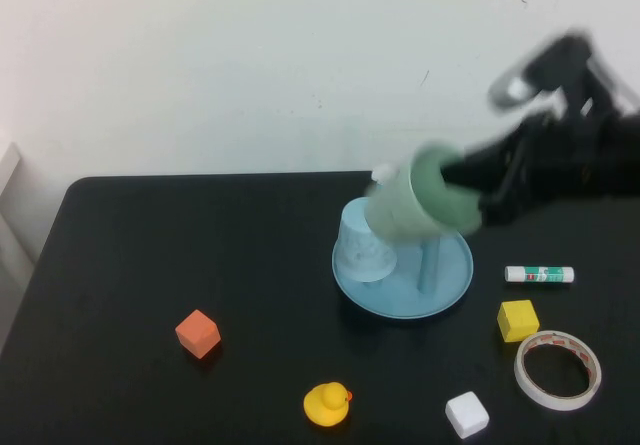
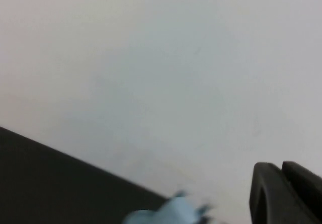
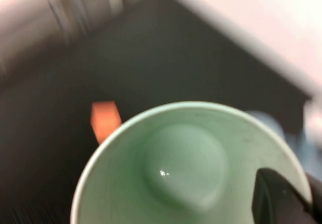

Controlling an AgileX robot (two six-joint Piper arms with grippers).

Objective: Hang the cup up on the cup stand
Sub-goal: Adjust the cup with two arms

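My right gripper [image 1: 478, 190] is shut on the rim of the pale mint-green cup [image 1: 415, 205]. It holds the cup tilted on its side in the air above the round blue cup stand [image 1: 445, 290]. In the right wrist view one finger [image 3: 276, 196] sits inside the cup [image 3: 186, 168], whose mouth faces the camera. A blue peg [image 1: 430, 260] stands below the cup, and a white cap [image 1: 383, 173] shows just beside the cup's base. My left gripper [image 2: 282, 194] appears only in the left wrist view, facing the pale wall, and is out of the high view.
A light blue speckled cup [image 1: 362, 245] stands upside down on the stand's left side. On the black table lie an orange cube [image 1: 198, 332], a yellow duck [image 1: 327, 404], a white cube [image 1: 467, 414], a yellow cube [image 1: 518, 320], a tape roll [image 1: 557, 369] and a glue stick [image 1: 539, 275].
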